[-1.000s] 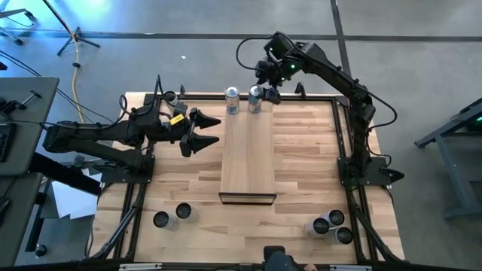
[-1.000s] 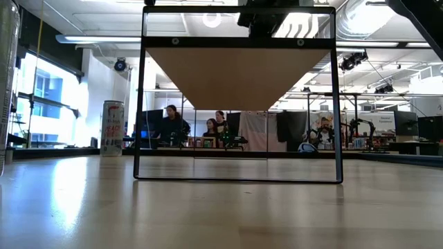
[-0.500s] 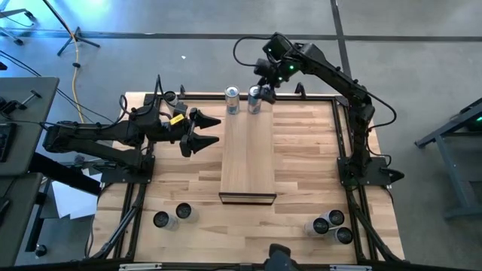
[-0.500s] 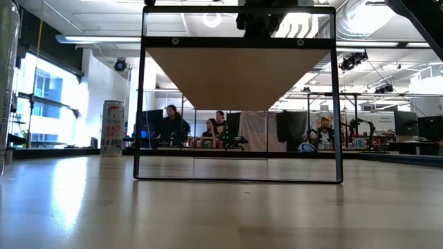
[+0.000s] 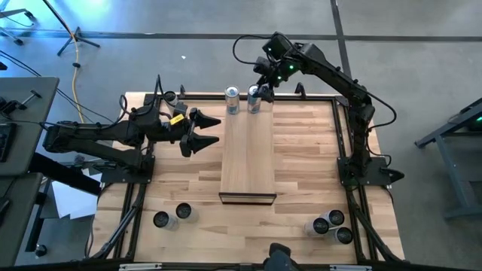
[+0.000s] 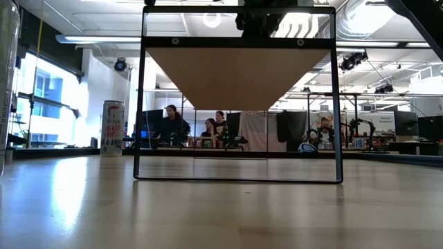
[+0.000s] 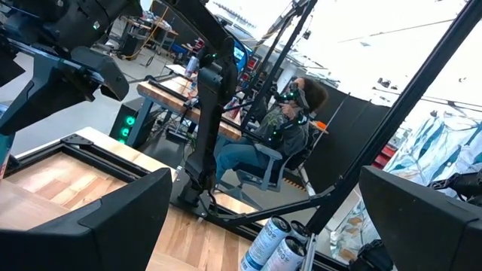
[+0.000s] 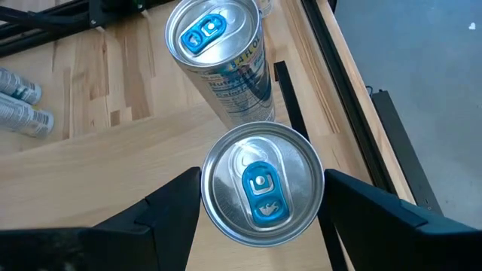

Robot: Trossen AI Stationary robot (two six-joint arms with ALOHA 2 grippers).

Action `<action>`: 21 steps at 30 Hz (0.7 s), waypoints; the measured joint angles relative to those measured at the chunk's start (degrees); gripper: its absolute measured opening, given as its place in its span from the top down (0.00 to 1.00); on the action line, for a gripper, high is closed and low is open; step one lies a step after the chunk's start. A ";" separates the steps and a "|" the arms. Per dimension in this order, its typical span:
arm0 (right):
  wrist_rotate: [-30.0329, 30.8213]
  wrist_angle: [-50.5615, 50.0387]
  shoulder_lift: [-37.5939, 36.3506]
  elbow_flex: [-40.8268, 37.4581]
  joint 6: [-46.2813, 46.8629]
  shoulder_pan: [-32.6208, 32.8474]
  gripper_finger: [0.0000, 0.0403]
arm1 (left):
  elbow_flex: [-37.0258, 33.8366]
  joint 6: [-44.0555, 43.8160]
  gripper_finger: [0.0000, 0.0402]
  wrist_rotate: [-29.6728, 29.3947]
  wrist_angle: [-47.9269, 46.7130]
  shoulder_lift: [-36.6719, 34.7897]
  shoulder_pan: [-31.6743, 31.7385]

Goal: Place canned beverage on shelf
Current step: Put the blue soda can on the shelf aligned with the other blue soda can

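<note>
overhead, right gripper [image 8: 260,199] straddling a silver can [image 8: 260,184] at the shelf's [image 5: 248,154] far end beside a second can [image 8: 218,53], fingers spread either side, contact unclear; left gripper [image 5: 205,132] gaping wide, idle left of shelf.

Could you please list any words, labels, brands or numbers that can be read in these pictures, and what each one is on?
None can be read for certain.
The far can has blue print down its side, too blurred to read.
The can between the right gripper's fingers shows only its plain lid.
The can in the low view has red markings, illegible.
</note>
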 joint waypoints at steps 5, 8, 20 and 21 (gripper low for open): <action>0.00 -0.02 0.00 0.00 0.00 0.00 0.35 | 0.00 -0.01 0.00 0.02 0.01 0.01 0.00; -0.02 0.02 0.00 0.00 0.00 0.00 0.35 | 0.00 -0.02 0.00 0.00 0.02 0.00 0.00; -0.09 -0.17 0.00 0.00 -16.15 0.45 0.35 | 0.00 -0.11 0.00 0.00 0.02 0.00 0.00; -0.11 -0.17 0.00 0.00 -16.89 0.58 0.34 | 0.00 -0.13 0.00 0.01 0.01 0.00 0.00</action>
